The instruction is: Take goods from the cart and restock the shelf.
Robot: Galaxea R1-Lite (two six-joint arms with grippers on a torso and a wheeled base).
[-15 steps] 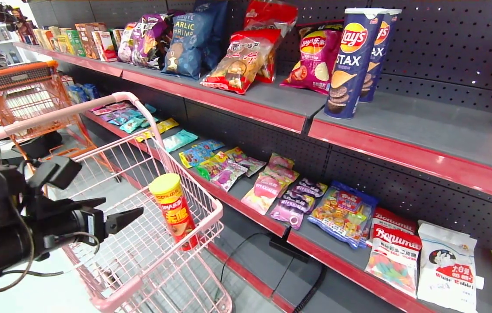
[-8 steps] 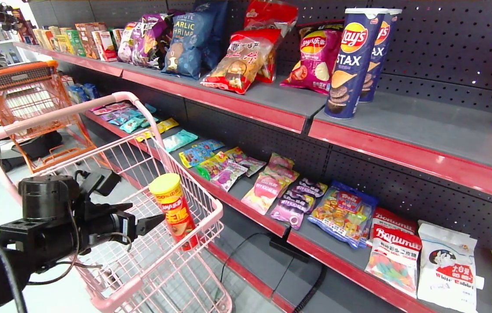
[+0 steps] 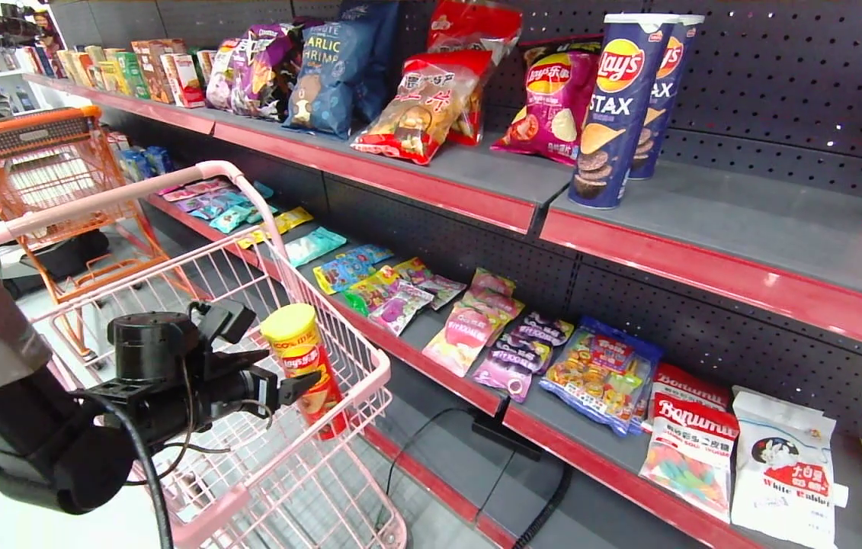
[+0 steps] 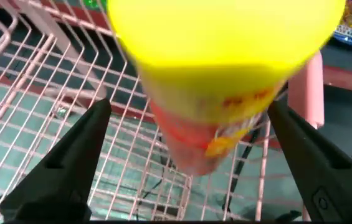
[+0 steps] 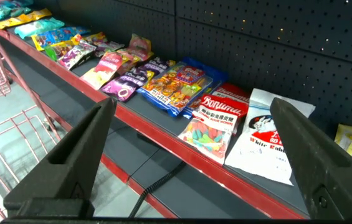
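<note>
Since a second ago our left gripper (image 3: pixel 290 371) has advanced to the chip can (image 3: pixel 307 352) standing in the pink cart (image 3: pixel 381 371), lower left of the head view. At the left wrist we see open fingers (image 4: pixel 70 162) flanking it. Right wrist view: our right gripper (image 5: pixel 191 168) gapes open before the lower shelf (image 5: pixel 156 129).

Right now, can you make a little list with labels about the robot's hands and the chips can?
Can: tall red tube, yellow lid, upright in pink wire cart
Left gripper: open, fingers either side of can, not closed
Right gripper: open, facing the lower shelf's sweet bags
Free spot: upper grey shelf, beside two blue tubes
</note>
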